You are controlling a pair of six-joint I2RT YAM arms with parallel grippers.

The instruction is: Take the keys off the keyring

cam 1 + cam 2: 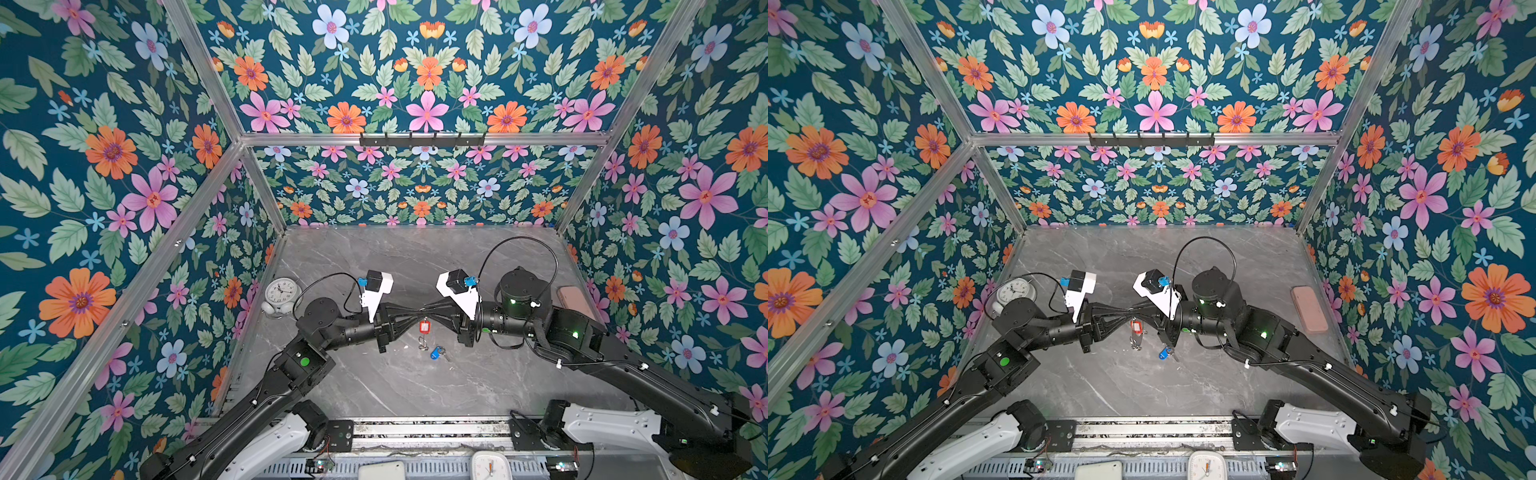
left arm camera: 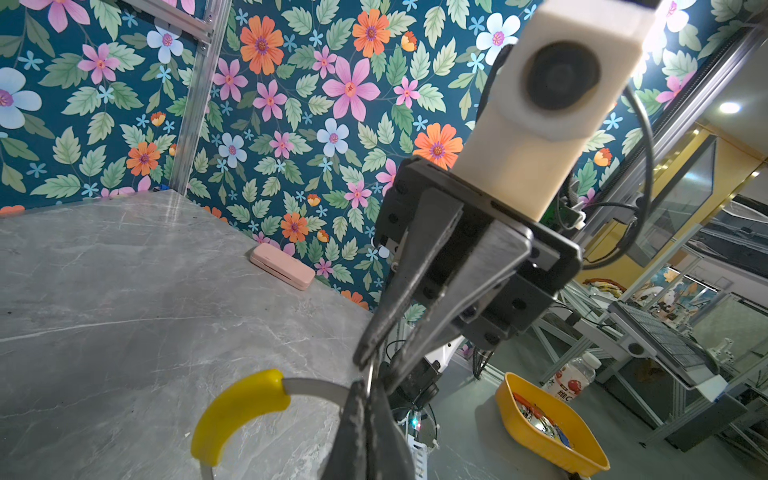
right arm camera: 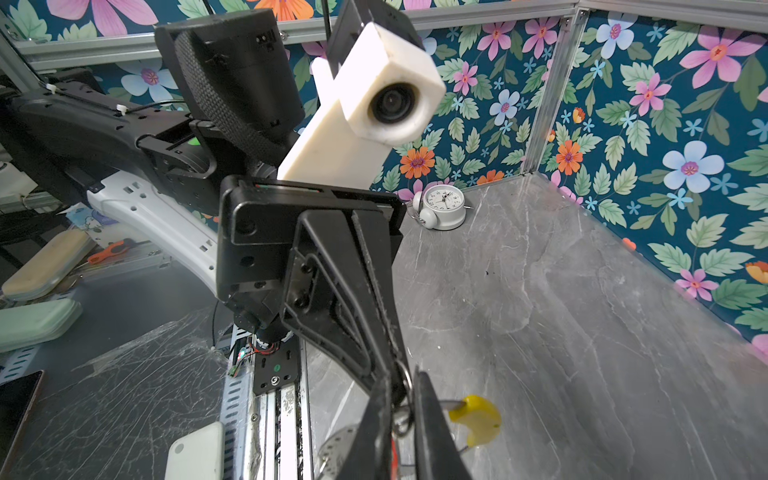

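The left gripper (image 2: 367,395) is clamping the keyring (image 2: 311,383) while the right gripper (image 3: 404,395) (grip unclear) is flanking a split ring (image 3: 402,422), needing a square pinch.

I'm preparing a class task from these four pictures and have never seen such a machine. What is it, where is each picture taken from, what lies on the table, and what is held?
Two robot arms with pincer grippers work over a table. Two pictures look down from above; two come from cameras on the wrists. The left gripper is shut on the keyring, held above the table. The right gripper meets it, jaws nearly together; its grip is unclear. A red-tagged key hangs below. A blue-tagged key, a clock and a pink case lie on the table.
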